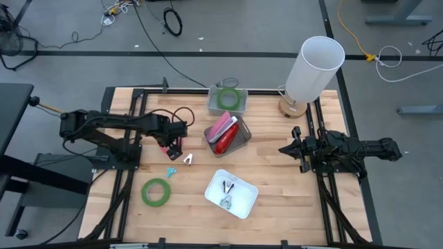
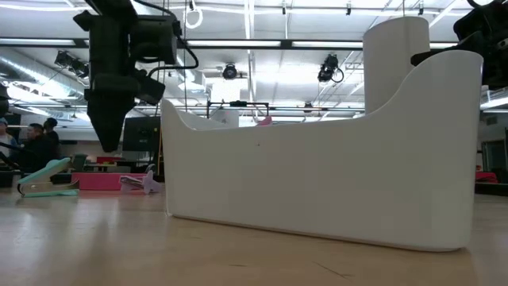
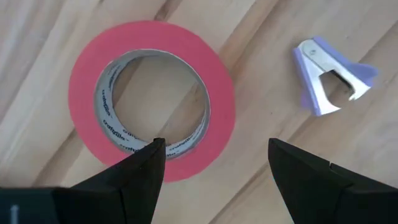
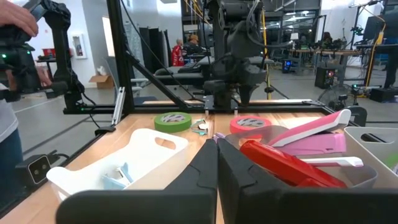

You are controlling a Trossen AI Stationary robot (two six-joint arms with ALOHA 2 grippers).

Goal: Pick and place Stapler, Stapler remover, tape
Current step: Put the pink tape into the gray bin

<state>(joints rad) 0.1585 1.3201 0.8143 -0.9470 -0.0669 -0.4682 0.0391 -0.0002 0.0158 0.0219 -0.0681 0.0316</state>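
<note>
table [image 1: 291,180]: wooden | white bin [image 1: 231,193]: front middle, staple removers inside | left gripper [image 3: 214,163]: fingers wide apart, right above red tape roll [image 3: 151,99] lying flat | right gripper [image 4: 216,163]: closed, empty, right side | green tape roll [image 1: 157,191]: front left | purple staple remover [image 3: 331,76]: beside red roll
</note>
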